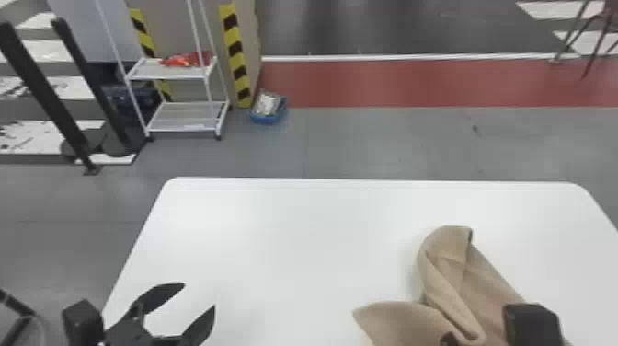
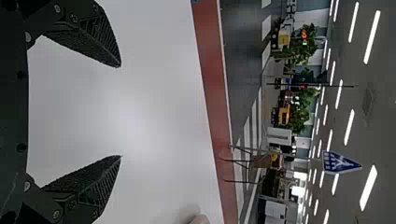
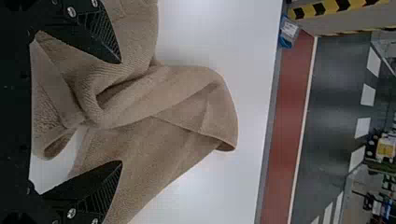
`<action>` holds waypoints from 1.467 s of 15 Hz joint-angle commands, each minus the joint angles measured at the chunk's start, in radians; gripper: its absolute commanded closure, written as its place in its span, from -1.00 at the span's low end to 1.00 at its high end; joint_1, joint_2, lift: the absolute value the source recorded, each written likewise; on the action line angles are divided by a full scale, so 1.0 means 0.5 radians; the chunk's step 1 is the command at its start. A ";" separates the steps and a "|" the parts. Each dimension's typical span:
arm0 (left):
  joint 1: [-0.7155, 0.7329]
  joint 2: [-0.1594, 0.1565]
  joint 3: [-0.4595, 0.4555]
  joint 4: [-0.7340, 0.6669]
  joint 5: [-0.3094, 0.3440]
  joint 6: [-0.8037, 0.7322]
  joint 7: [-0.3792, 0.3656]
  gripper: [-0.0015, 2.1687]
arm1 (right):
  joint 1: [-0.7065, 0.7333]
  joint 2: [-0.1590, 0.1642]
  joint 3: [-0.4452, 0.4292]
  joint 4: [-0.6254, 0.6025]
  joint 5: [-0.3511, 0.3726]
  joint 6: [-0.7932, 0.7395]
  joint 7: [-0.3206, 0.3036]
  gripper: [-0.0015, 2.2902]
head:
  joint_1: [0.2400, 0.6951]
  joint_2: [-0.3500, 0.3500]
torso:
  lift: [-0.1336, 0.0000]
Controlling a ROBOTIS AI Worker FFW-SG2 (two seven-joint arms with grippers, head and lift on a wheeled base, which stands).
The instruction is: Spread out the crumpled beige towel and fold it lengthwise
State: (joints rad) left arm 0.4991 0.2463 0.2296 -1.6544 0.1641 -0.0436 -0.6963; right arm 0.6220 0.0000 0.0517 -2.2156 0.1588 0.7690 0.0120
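The towel (image 1: 487, 285) lies crumpled at the near right of the table (image 1: 299, 239), one folded corner toward the far side. Left gripper (image 1: 199, 296): at near left, fingers apart. Right gripper (image 1: 449, 339): above the towel, fingers likewise apart (towel visible through the gap).

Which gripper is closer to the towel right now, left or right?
Right. The right gripper is open over the beige towel; the left gripper is off to the towel's left, over white table.
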 commanded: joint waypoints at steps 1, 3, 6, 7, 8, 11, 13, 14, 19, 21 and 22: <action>-0.001 -0.002 0.004 0.008 0.000 0.000 0.003 -0.81 | 0.054 0.002 -0.033 -0.051 0.103 0.167 0.157 -0.87 | 1.00 0.25 | 1.00; -0.001 -0.008 0.004 0.011 -0.006 0.000 0.006 -0.81 | 0.078 0.002 -0.091 -0.045 0.136 0.173 0.261 -0.86 | 1.00 0.28 | 1.00; 0.002 -0.014 -0.005 0.008 -0.009 0.000 0.006 -0.81 | 0.051 0.002 -0.146 0.013 0.136 0.167 0.390 -0.66 | 1.00 0.23 | 1.00; -0.001 -0.017 -0.008 0.008 -0.012 0.000 0.006 -0.81 | 0.038 0.002 -0.146 0.032 0.136 0.160 0.436 -0.37 | 1.00 0.22 | 1.00; 0.002 -0.020 -0.011 0.008 -0.012 0.000 0.006 -0.81 | 0.023 0.002 -0.143 0.047 0.124 0.142 0.458 0.26 | 1.00 0.21 | 1.00; 0.014 -0.020 0.004 0.005 -0.012 0.000 0.006 -0.81 | -0.023 0.002 -0.131 0.084 0.090 0.136 0.470 0.76 | 1.00 0.23 | 1.00; 0.017 -0.020 0.007 0.005 -0.012 0.000 0.006 -0.81 | -0.026 0.002 -0.116 0.090 0.047 0.099 0.488 0.86 | 1.00 0.26 | 1.00; 0.017 -0.020 0.007 0.005 -0.012 0.000 0.006 -0.81 | -0.026 0.002 -0.103 0.090 0.014 0.038 0.516 0.86 | 1.00 0.30 | 1.00; 0.017 -0.017 0.010 0.002 -0.012 0.000 0.003 -0.81 | -0.026 0.002 -0.008 0.090 -0.373 -0.515 0.654 0.89 | 1.00 0.57 | 1.00; 0.020 -0.017 0.013 -0.002 -0.012 0.000 0.003 -0.81 | -0.063 0.002 0.010 0.142 -0.581 -0.815 0.694 0.89 | 1.00 0.69 | 1.00; 0.020 -0.014 0.016 -0.005 -0.012 0.000 0.003 -0.81 | -0.121 0.002 0.047 0.213 -0.578 -0.840 0.682 0.89 | 1.00 0.73 | 1.00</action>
State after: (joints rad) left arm 0.5085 0.2378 0.2359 -1.6551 0.1580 -0.0436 -0.6949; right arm 0.5913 0.0000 0.0563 -2.1467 -0.1025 0.4029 0.3577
